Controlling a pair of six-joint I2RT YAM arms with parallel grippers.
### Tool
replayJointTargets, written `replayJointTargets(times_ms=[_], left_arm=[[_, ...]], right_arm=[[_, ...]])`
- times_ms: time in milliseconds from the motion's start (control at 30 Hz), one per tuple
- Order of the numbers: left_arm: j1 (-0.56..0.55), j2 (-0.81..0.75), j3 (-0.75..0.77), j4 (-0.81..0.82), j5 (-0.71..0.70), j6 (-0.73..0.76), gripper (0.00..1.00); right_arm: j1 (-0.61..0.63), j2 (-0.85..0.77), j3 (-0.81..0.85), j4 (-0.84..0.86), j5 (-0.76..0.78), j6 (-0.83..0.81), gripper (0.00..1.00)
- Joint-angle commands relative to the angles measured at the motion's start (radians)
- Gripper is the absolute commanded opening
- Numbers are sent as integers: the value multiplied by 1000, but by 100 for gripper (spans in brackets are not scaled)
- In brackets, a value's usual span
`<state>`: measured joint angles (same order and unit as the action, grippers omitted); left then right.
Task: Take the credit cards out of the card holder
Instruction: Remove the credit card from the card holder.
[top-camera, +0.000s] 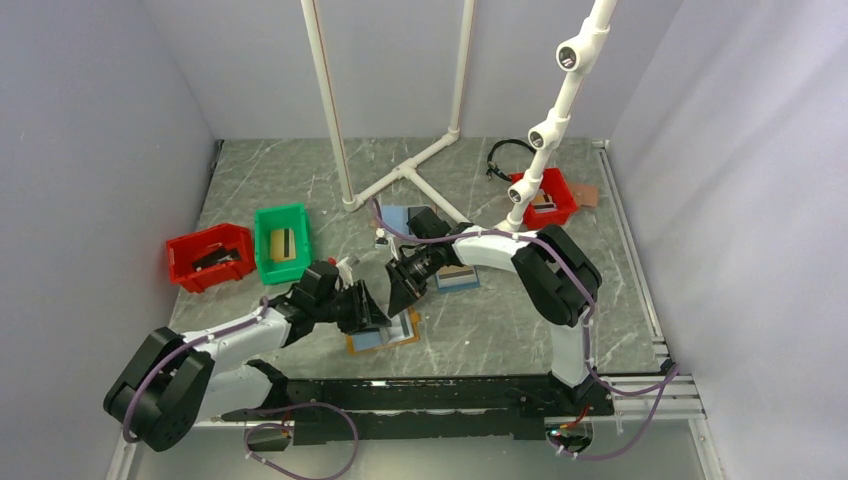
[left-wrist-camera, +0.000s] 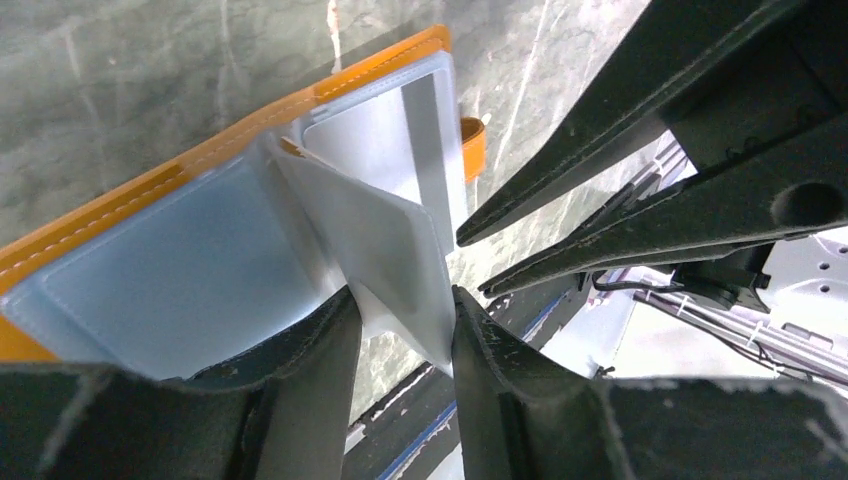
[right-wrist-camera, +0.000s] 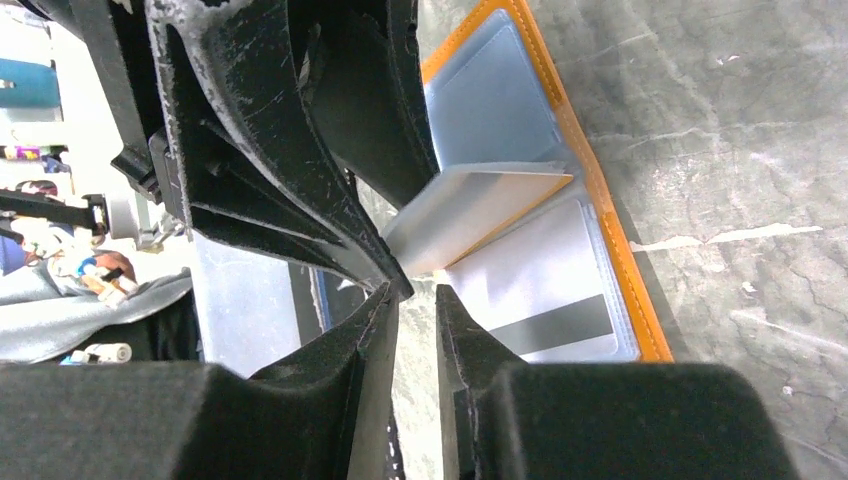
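The holder (top-camera: 398, 330) is lying open on the counter (top-camera: 480, 330) between the two arms, with its blue inside facing up and its orange edge showing around it. The left tool (left-wrist-camera: 405, 305) has its fingers open around the holder's pale middle flap (left-wrist-camera: 385, 235), which is tilted up off the pockets. The right tool (right-wrist-camera: 415, 300) is hovering just beside that flap, its fingers slightly apart and gripping nothing. A striped card (right-wrist-camera: 545, 322) is sitting in one clear pocket.

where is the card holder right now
In the top view the card holder lies open on the table near front centre, between the left hand, open around its raised leaf, and the right hand.
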<state>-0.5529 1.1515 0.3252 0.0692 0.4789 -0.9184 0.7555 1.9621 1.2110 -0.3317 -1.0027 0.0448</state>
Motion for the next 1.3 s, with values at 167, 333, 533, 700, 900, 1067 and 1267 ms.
replayJointTargets(times_ms=[167, 333, 533, 700, 900, 1067, 1267], left_arm=[[5, -56, -2, -124, -91, 12, 42], [7, -97, -22, -109, -100, -6, 41], [7, -171, 4, -203, -123, -5, 43], [8, -243, 20, -294, -162, -16, 41], [8, -259, 8, -296, -174, -31, 24], [10, -245, 1, -283, -179, -32, 4], [11, -244, -27, -227, -194, -3, 0]], right_arm=[[7, -16, 40, -23, 73, -30, 27], [7, 2, 48, -45, 98, -36, 28], [7, 9, 48, -52, 105, -36, 28], [8, 12, 51, -55, 95, -36, 28], [10, 12, 49, -57, 82, -36, 28], [11, 18, 51, -59, 63, -36, 28], [16, 32, 50, -55, 32, -36, 30]])
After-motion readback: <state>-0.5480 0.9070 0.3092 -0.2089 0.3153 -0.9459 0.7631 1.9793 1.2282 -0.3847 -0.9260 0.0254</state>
